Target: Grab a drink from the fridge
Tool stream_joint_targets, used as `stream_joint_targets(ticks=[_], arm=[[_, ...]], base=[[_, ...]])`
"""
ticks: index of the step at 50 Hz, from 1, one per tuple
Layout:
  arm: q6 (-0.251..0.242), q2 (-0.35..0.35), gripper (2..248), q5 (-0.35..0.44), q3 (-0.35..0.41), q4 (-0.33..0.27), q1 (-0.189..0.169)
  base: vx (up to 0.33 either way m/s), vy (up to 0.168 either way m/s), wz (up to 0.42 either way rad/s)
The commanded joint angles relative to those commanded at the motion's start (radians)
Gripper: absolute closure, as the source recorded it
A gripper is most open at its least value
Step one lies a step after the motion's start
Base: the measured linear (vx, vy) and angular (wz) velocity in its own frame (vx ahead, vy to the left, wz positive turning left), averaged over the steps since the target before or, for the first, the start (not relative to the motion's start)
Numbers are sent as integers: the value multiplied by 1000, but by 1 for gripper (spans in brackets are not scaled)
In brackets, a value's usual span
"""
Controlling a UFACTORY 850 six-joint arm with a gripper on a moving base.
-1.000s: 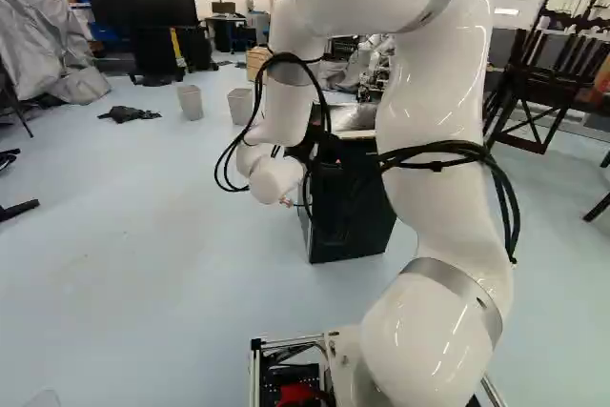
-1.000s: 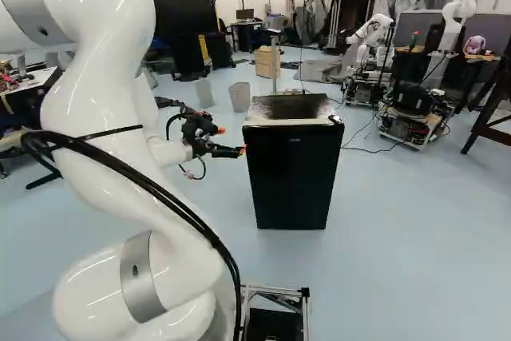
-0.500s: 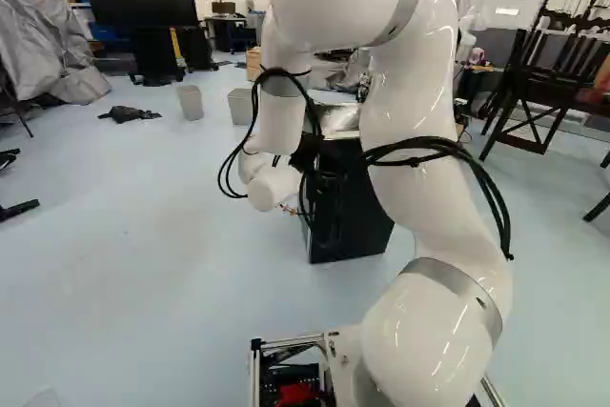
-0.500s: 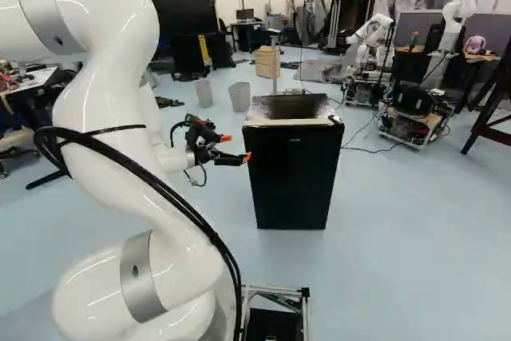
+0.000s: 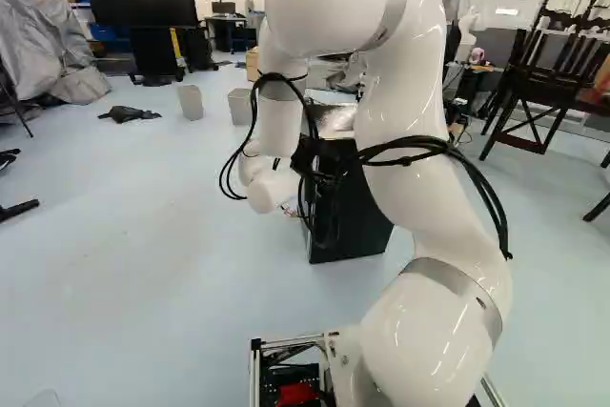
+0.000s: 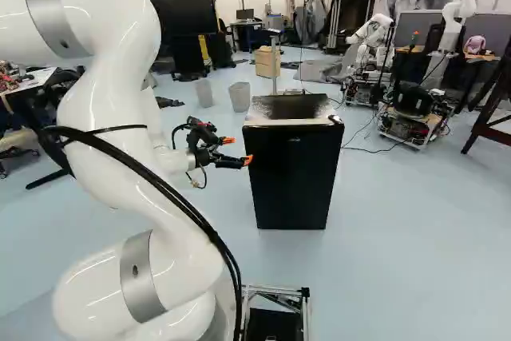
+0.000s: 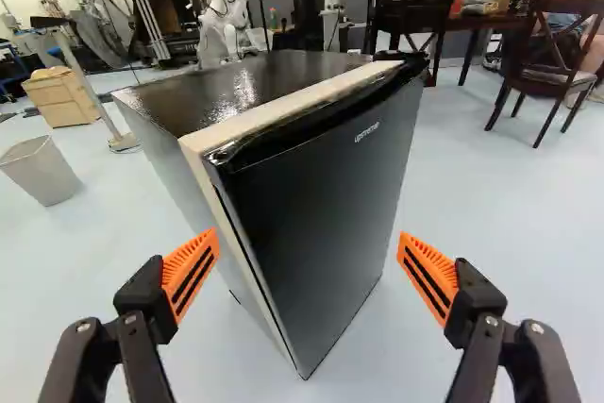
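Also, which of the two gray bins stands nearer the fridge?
The right-hand bin of the pair in the right base view; the other bin stands on its far side from the fridge.

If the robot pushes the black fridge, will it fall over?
Probably not: the fridge is big and boxy, likely stiff and heavy. It stands taller than wide, so a high push might rock it. Its shiny top looks slippery.

A robotics lab is indicated by another robot (image 6: 373, 31), white and jointed, upper right in the right base view, and by crumpled grey sheeting (image 5: 43, 40) upper left in the left base view.
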Motion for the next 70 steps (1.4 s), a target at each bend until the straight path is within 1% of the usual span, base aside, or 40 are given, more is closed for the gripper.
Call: stream_joint_targets(ticks=[16,35,52,70], arm=[[0,-14,3,0,-26,0,-13],[0,-17,3,0,-30,0,-27],[0,-23,3,0,-42,0,-17],[0,-41,3,9,-74,0,-3]], base=[[0,0,0],[0,0,0],[0,0,0],[0,0,0]])
